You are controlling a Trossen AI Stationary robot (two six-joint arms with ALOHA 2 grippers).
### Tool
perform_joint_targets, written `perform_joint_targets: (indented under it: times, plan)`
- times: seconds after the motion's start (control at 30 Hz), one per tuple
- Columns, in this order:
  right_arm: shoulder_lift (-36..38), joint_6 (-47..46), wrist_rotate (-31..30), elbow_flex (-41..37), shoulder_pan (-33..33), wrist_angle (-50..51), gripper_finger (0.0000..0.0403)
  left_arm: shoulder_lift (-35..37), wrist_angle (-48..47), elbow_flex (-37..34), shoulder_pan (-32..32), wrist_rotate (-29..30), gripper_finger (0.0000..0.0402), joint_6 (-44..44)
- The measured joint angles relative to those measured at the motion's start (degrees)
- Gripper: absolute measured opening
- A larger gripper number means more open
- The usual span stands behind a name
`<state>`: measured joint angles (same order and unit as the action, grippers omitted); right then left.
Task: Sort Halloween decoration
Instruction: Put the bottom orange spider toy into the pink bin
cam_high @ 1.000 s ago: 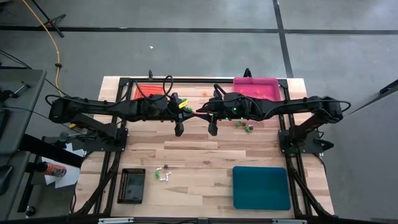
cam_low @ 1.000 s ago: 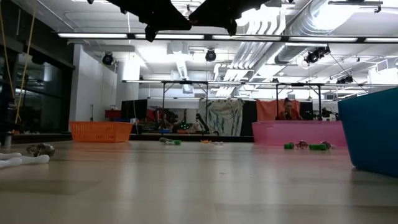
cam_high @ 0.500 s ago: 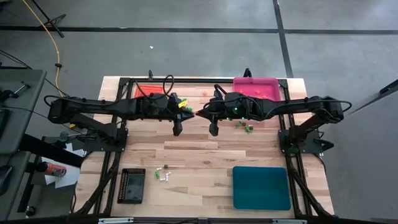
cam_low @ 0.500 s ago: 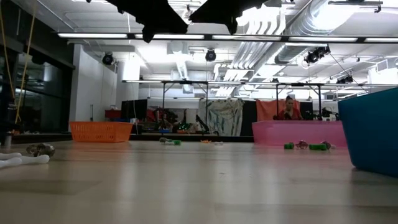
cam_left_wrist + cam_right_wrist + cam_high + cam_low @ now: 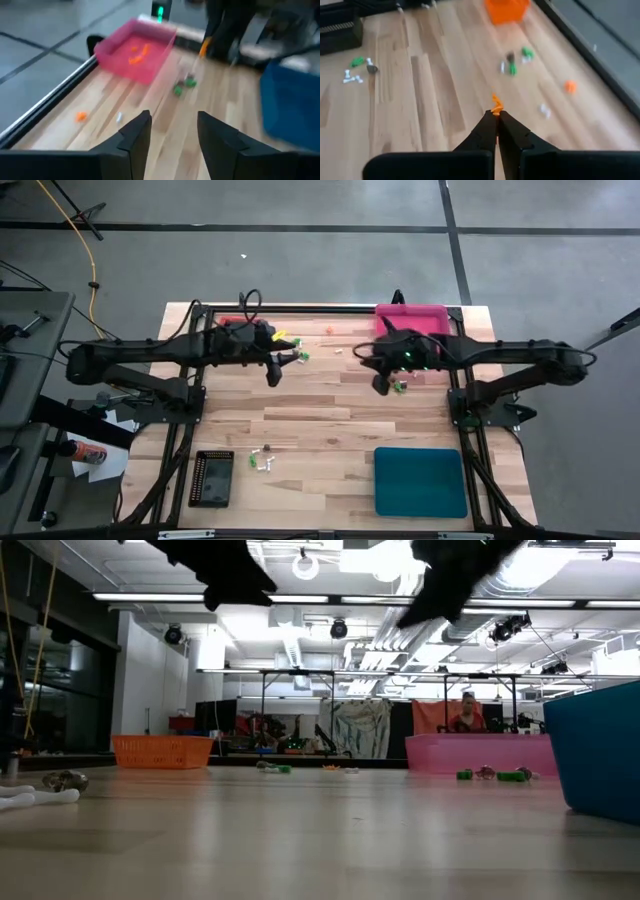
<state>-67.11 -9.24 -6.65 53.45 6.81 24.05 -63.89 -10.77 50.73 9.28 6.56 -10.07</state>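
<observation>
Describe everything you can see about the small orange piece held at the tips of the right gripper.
The small orange piece is a tiny bright orange trinket, plastic by its look, with an irregular, slightly flame-like outline. Only its upper part shows; the rest is hidden between the dark fingers of the right gripper, which are shut on it. It is held up in the air above the light wooden table, touching nothing else. Its exact shape is too small to tell.

Pale wood-plank table (image 5: 320,420), matt; smooth pink tray (image 5: 412,317).
</observation>
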Motion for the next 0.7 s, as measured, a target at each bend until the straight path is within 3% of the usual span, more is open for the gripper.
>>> perform_joint_targets:
  times: [0.13,0.3,0.4,0.7]
  plan:
    - [6.88,-9.19,-1.23,-11.32,-1.75,-5.72,0.0,0.25,14.5,-7.11,-1.21,-0.1,0.0146,-5.38]
    - [12.62,-14.39,-1.27,-20.01,-4.18,-21.71,0.0,0.3,28.17,-12.98,-3.39,-1.43,0.0145,-9.36]
    - [13.34,-14.02,-1.23,-21.44,-4.67,-26.75,0.0,0.25,30.84,-14.0,-4.67,-1.55,0.0145,-9.07]
    - [13.11,-16.49,-3.4,-21.25,-2.87,-26.71,0.0,0.27,31.26,-14.02,-5.6,-1.48,0.0145,-7.86]
